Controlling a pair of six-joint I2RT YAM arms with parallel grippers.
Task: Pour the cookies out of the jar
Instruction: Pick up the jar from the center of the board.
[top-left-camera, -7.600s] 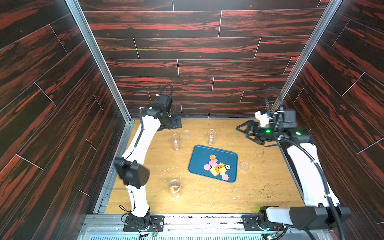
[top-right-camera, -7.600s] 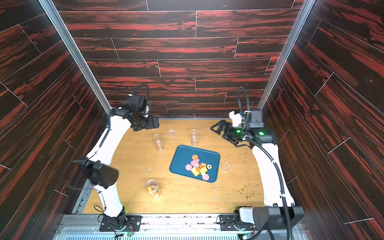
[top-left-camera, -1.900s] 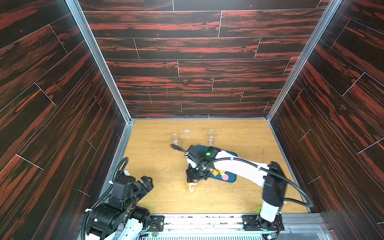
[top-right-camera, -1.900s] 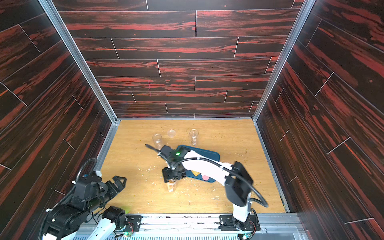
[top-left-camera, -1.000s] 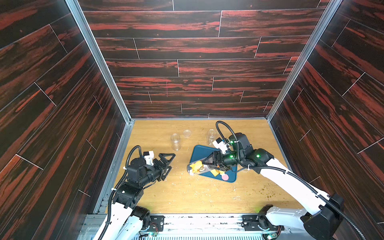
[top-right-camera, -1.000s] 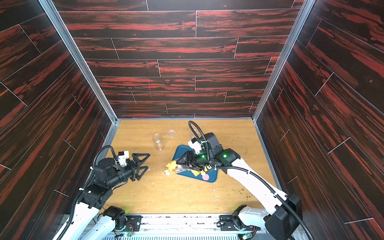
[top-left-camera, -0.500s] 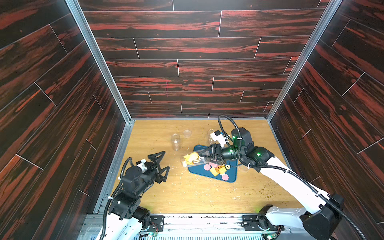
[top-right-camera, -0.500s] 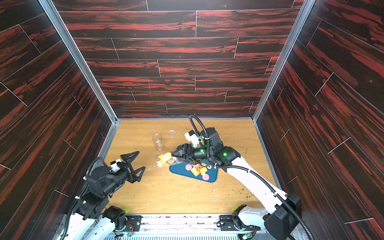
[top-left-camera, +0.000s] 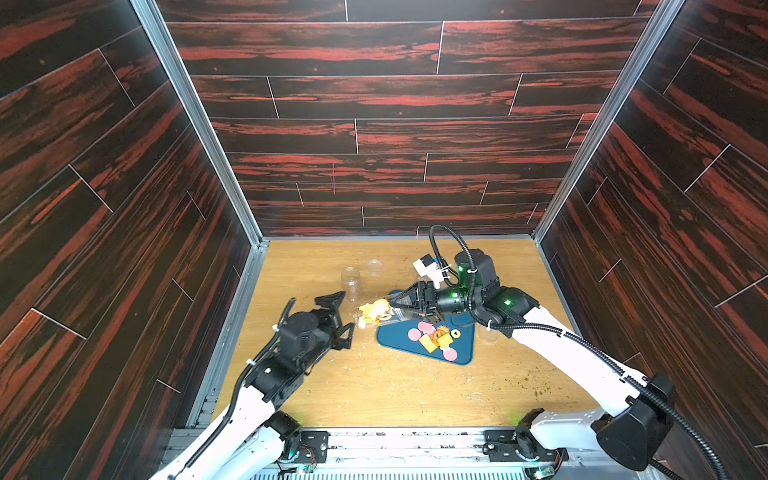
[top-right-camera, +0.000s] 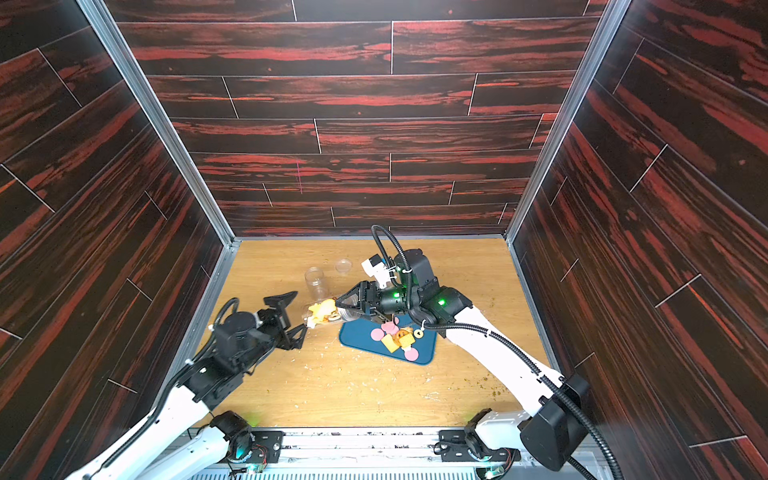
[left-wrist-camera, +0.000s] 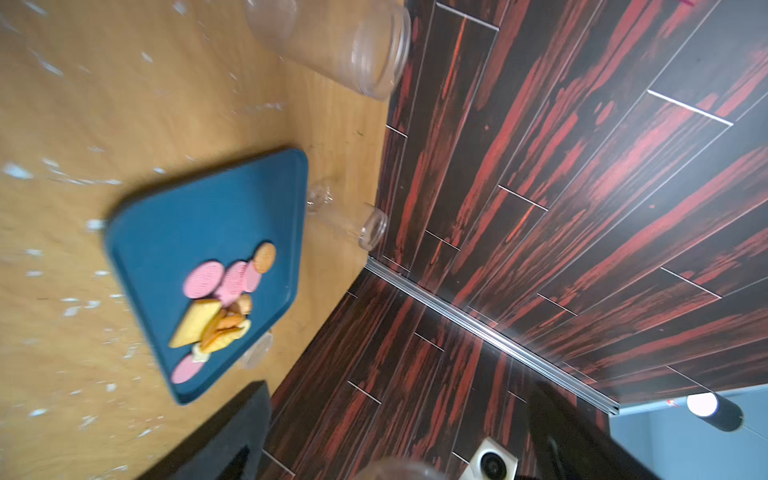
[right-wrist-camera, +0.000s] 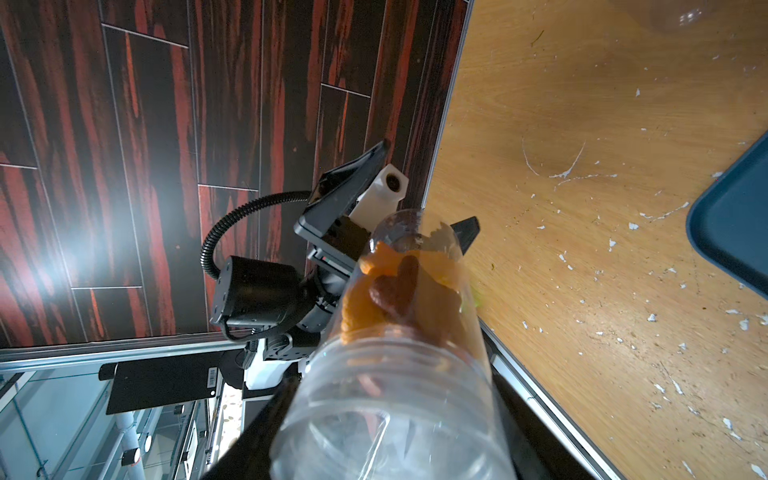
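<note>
A clear jar lies on its side in the air, just left of the blue tray. My right gripper is shut on its threaded end. Yellow and brown cookies are bunched at the jar's far end. My left gripper stands open just short of that end, its fingers not yet around it. More cookies, pink, yellow and tan, lie on the tray.
An empty clear jar stands behind the held one, with a clear lid further back. Another empty jar stands by the tray's far side, and a clear lid lies at its right. Crumbs are scattered over the wooden table.
My left gripper has swung in toward the jar's far end and now stands just short of it. The right gripper has kept the jar nearly still over the last half second, after lifting it from the table.
</note>
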